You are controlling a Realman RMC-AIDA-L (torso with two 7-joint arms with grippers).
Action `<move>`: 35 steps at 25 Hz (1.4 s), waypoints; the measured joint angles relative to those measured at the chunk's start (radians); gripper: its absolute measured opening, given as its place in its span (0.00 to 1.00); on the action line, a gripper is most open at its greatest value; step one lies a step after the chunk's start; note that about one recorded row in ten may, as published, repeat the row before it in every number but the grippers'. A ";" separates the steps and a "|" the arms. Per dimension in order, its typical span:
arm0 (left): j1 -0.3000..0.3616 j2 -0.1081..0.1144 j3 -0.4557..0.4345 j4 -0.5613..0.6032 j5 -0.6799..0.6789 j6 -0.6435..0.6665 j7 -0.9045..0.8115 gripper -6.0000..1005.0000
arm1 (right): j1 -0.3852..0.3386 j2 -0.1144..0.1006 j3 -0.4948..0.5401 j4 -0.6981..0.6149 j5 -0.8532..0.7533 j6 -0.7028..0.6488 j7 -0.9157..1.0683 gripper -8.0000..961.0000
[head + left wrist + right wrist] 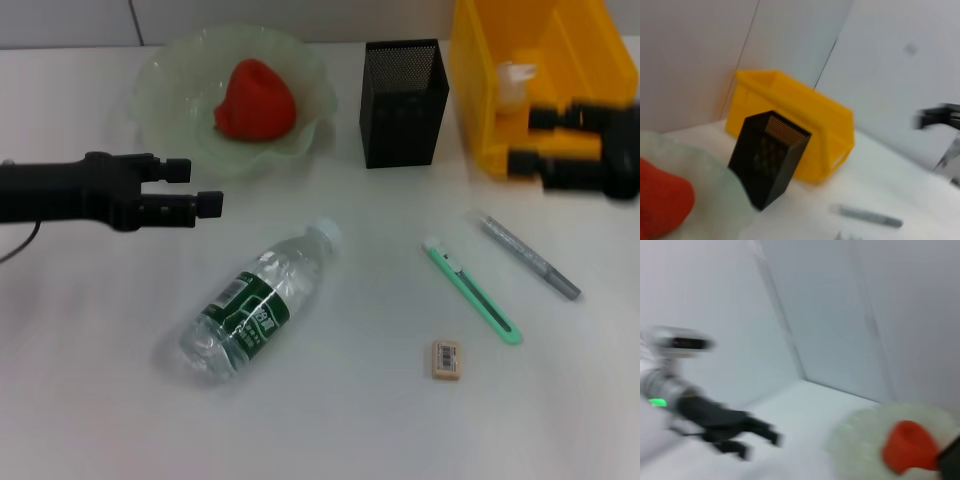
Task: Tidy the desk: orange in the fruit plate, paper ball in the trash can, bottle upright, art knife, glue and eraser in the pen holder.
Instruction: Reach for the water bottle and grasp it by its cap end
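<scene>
Orange already plated; left pincer empty, fingers apart, near toppled bottle; right pincer at yellow bin, state unclear.

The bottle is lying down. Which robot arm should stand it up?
Probably the left. The left gripper hangs open just beyond the bottle, with nothing held. The right gripper is far off, over the yellow bin, and the knife lies between it and the bottle.

Black mesh pen holder, probably metal; clear glossy plastic bottle.
</scene>
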 joint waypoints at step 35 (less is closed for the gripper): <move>-0.338 -0.056 0.889 0.102 0.445 -0.514 -0.978 0.78 | -0.015 -0.016 0.075 0.753 -0.020 0.087 -0.638 0.81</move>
